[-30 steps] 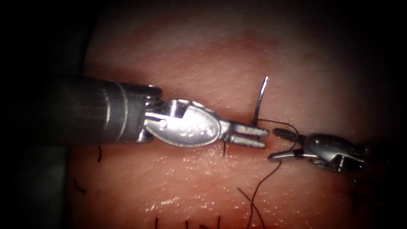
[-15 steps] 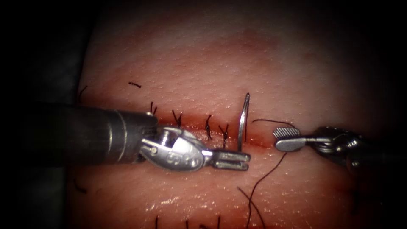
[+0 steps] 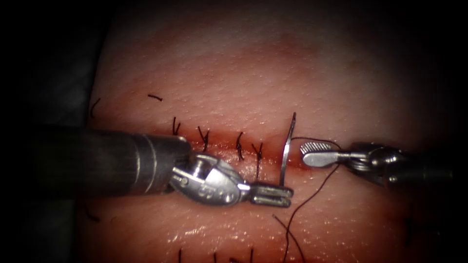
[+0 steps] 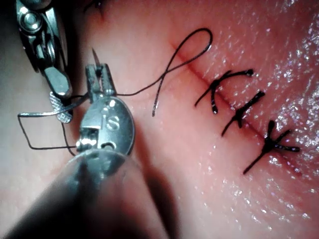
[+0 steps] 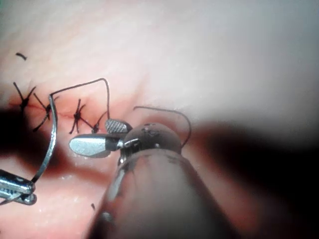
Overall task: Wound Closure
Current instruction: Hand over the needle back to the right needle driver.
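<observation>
Left tool (image 3: 280, 194) grips the curved needle (image 3: 287, 148) near its lower end, clear of the tissue (image 3: 292, 63). Right tool (image 3: 312, 153) gapes empty beside the thread (image 3: 302, 207).

1. Endoscope view: the tissue (image 3: 292, 63) is seen from above and in front, at moderate closeness.
2. Left wrist view: the left tool (image 4: 101, 74) is seen along its shaft, very close.
3. Right wrist view: the right tool (image 5: 97, 137) is seen likewise.
4. Shared: the needle (image 3: 287, 148) and the stitched cut (image 3: 219, 143) are seen in all three.
</observation>
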